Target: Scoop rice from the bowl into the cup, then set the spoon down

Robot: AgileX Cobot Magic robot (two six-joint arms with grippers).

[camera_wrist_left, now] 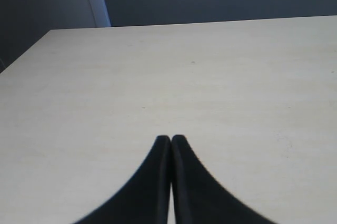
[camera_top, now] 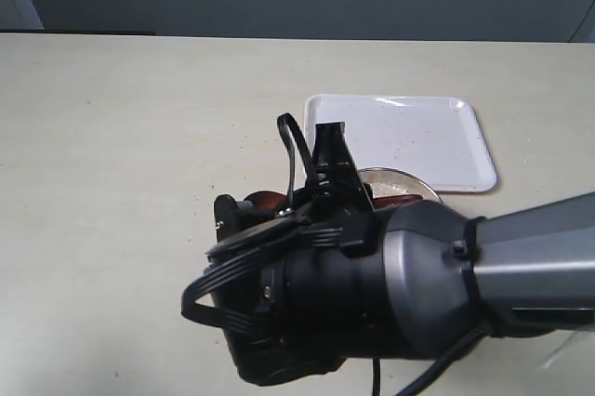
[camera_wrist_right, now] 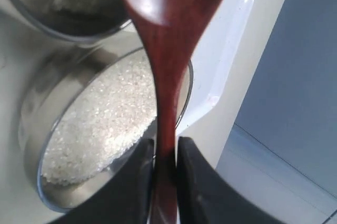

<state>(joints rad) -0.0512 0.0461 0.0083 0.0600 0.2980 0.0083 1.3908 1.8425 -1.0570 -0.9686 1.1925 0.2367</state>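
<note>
My right gripper (camera_wrist_right: 166, 142) is shut on the thin handle of the reddish-brown wooden spoon (camera_wrist_right: 167, 50). The spoon's oval end holds a few pale grains and hangs over the rim of the steel cup (camera_wrist_right: 58, 8). Beside the cup stands the wider steel bowl (camera_wrist_right: 37, 129), filled with off-white rice (camera_wrist_right: 105, 124). In the exterior view the bowl (camera_top: 423, 190) and its rice (camera_top: 390, 190) peek out behind my right arm (camera_top: 372, 294). The spoon's tip (camera_top: 265, 199) shows left of them, and the cup is hidden. My left gripper (camera_wrist_left: 171, 139) is shut on nothing above bare table.
A flat white rectangular tray (camera_top: 400, 136) lies just behind the bowl, its corner close to the bowl's rim (camera_wrist_right: 231, 50). The pale tabletop (camera_top: 139, 136) stretches away to the left. A dark wall runs behind the table's far edge.
</note>
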